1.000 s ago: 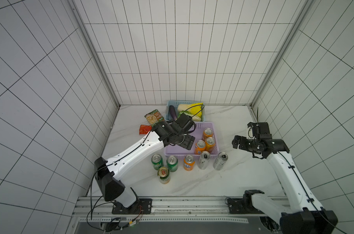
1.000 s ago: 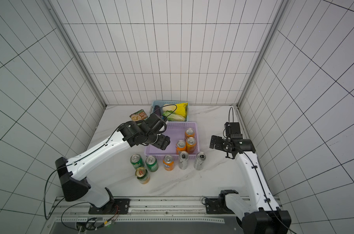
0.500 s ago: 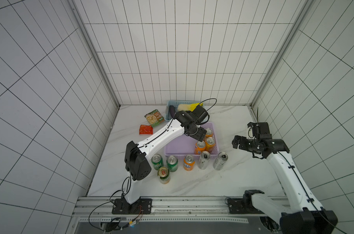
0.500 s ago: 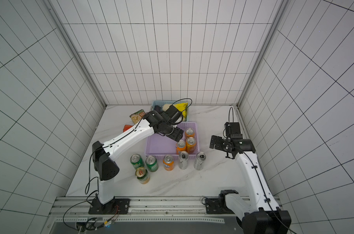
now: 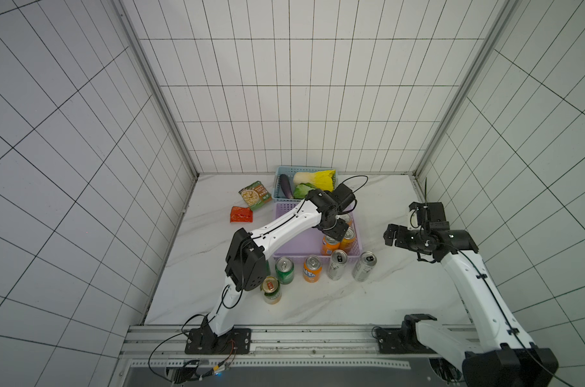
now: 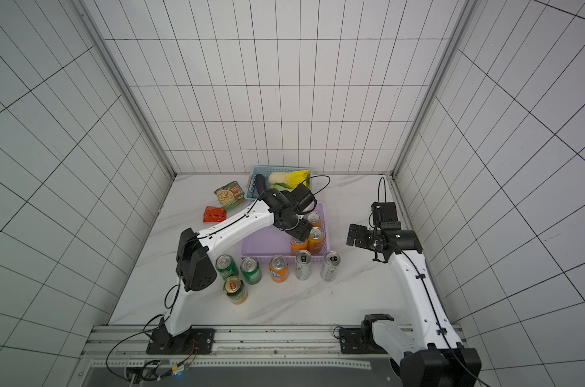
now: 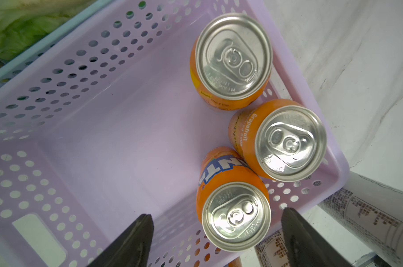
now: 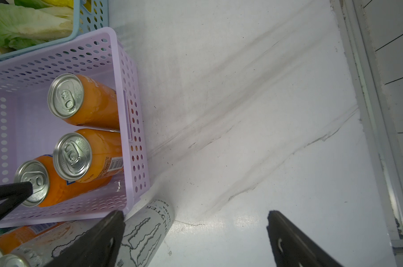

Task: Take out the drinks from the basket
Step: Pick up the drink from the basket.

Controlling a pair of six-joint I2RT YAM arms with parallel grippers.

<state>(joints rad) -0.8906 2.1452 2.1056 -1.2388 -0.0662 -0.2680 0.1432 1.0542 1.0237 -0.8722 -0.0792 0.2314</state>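
Note:
The lilac basket [image 5: 294, 249] [image 7: 85, 129] holds three upright orange drinks [image 5: 348, 238] [image 7: 234, 57] along its right side. My left gripper [image 5: 334, 231] [image 7: 216, 213] hangs open above them, and the nearest orange can [image 7: 236, 215] lies between its fingers, untouched. Several more drinks stand on the table before the basket: two green cans [image 6: 226, 267], an orange one [image 5: 312, 268], two slim silver ones [image 5: 336, 264] and a dark green can with a red-gold top [image 5: 271, 289]. My right gripper [image 5: 396, 234] [image 8: 195, 213] is open and empty, right of the basket.
A light blue basket [image 5: 279, 174] of vegetables stands against the lilac basket's far side. Two snack packets [image 5: 255, 196] lie at the back left. In the right wrist view one silver can [image 8: 147, 233] stands close to a finger. The side wall is near my right arm.
My left arm has swung from the basket's left part to its right side, so the open gripper now hangs over the three orange cans. The right arm has not moved.

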